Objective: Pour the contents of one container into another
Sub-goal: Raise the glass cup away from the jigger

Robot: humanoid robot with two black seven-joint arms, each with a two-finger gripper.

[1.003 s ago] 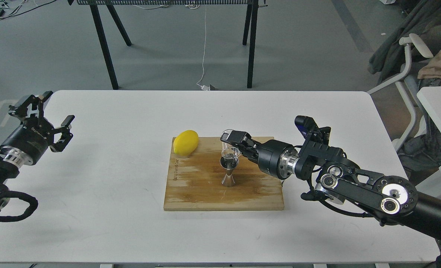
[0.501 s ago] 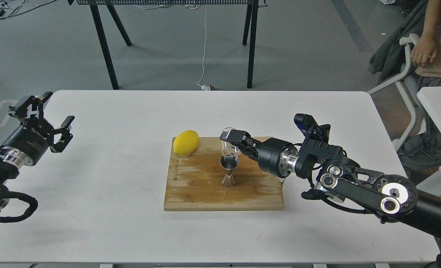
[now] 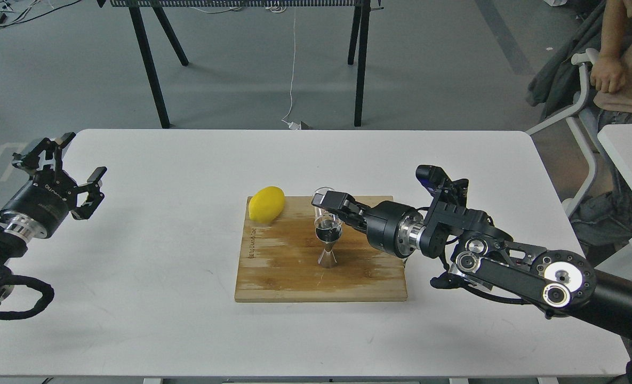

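A shiny hourglass-shaped jigger [image 3: 327, 246] stands upright in the middle of the wooden cutting board [image 3: 294, 274]. Right over its mouth hangs the small clear glass cup [image 3: 326, 215], tipped forward and down so its rim overlaps the jigger's top. My right gripper [image 3: 330, 206] is shut on the glass cup, reaching in from the right. Dark liquid shows in the jigger's upper cone. My left gripper [image 3: 70, 176] hovers open and empty over the table's far left edge.
A yellow lemon [image 3: 266, 204] lies on the board's back left corner, close to the cup. The white table [image 3: 161, 240] carries the board. A person sits by a chair [image 3: 582, 96] at the far right, beyond the table.
My right gripper has slid slightly left, keeping the glass cup tipped over the jigger's mouth. The left arm has stayed in place.
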